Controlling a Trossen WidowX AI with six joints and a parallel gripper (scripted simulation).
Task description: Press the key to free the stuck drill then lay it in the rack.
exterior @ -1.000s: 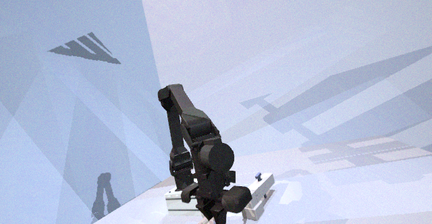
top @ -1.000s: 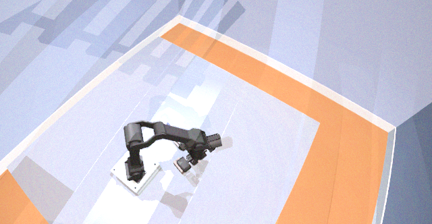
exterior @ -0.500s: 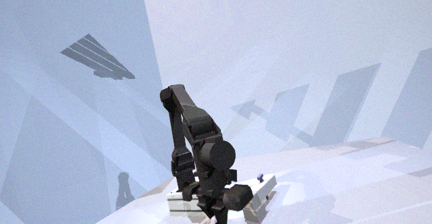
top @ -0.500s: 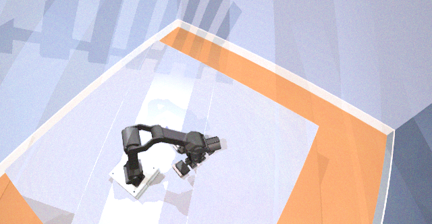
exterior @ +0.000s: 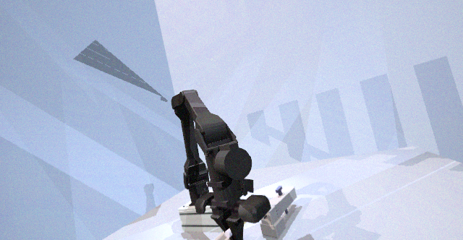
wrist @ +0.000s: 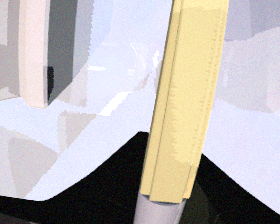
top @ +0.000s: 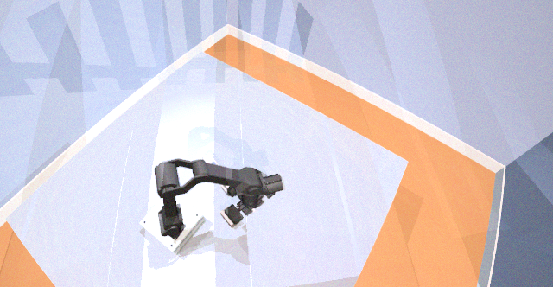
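Pale blue and lilac walls with slanting shadows rise behind the pale surface, and from the top I see an orange band along its outer edge. My black arm stands on a white base and bends over so that the gripper is low, out to one side of it.

The fingers are nearly together, closed on a long yellow faceted bar; a grey rounded shaft sits at its lower end in the wrist view. I can't tell whether this is the drill or the key.

Near the fingers in the exterior view lies a pale elongated block, with a small blue knob upright at its far end. In the wrist view a pale slab with a dark side stands apart from the bar. I can't make out which piece is the rack.
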